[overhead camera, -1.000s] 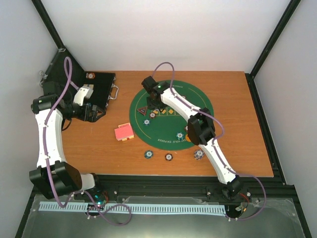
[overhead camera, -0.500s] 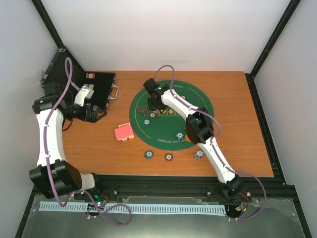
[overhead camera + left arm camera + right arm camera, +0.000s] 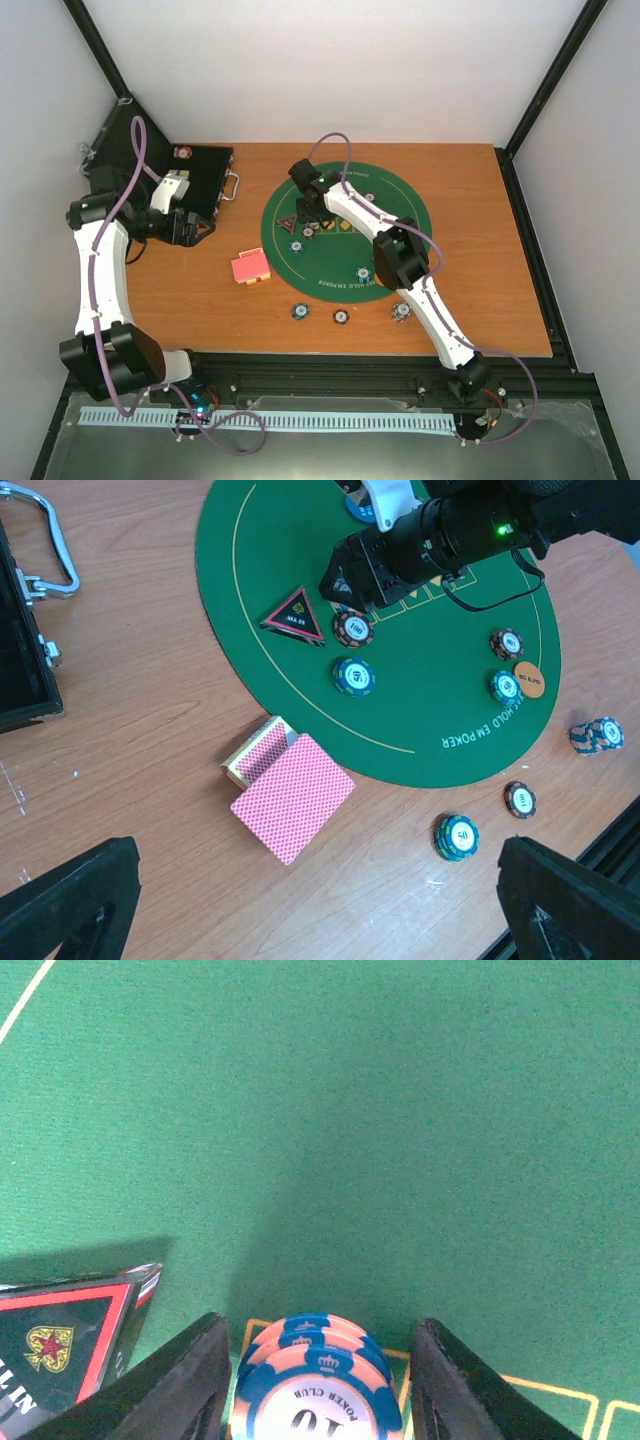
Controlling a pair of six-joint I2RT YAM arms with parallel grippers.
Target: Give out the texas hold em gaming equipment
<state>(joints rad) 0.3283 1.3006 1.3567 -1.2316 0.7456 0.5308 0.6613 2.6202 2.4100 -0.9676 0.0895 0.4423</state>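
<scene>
My right gripper (image 3: 308, 220) is low over the green mat (image 3: 400, 215), open, its fingers (image 3: 180, 1385) straddling a stack of orange-and-blue chips (image 3: 320, 1390) with a small gap on the right side. The dark triangular button (image 3: 60, 1345) lies just left of it; it also shows in the left wrist view (image 3: 294, 616). More chips (image 3: 354, 676) and an orange button (image 3: 529, 679) lie on the mat. The red-backed card deck (image 3: 290, 792) lies on the wood by the mat's edge. My left gripper (image 3: 320, 910) is wide open and empty, high above the deck.
The open black case (image 3: 195, 180) with its handle (image 3: 45, 540) stands at the far left, with a chip (image 3: 182, 152) on it. Loose chip stacks (image 3: 299, 311) (image 3: 341, 317) (image 3: 402, 312) lie on the wood near the front edge. My right arm (image 3: 400, 260) crosses the mat.
My right arm has come down slightly toward the mat. My left arm has barely moved.
</scene>
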